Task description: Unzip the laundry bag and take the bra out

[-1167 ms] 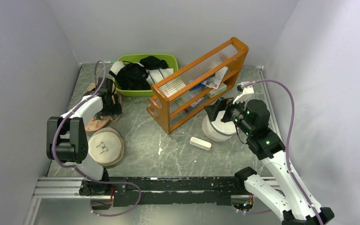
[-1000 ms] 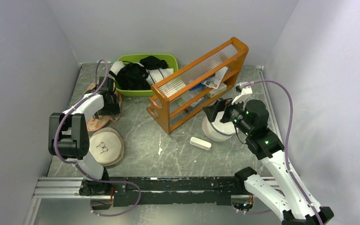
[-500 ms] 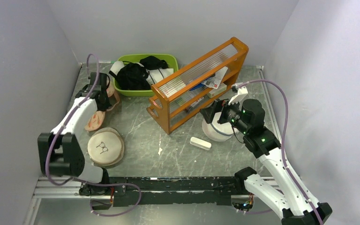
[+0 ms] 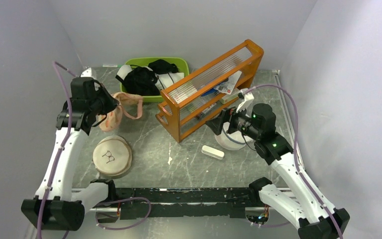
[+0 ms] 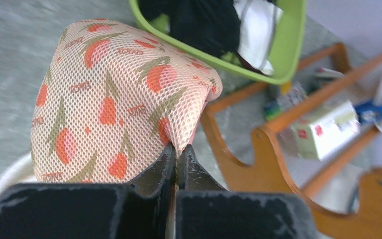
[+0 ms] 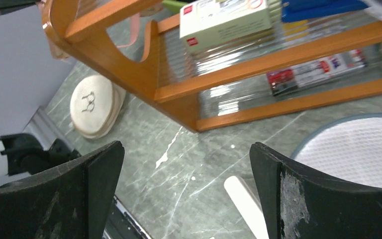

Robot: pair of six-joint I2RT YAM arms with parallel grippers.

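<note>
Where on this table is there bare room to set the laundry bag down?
Best: the bare table between the round beige pouch, the orange rack and the small white bar. Crowded: the back, where the green bin sits by the rack, and the right, around the white cylindrical bag.

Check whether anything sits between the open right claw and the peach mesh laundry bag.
Yes. The orange wooden shelf rack stands between the right claw and the peach printed mesh laundry bag, which the left claw pinches near the green plastic bin.
</note>
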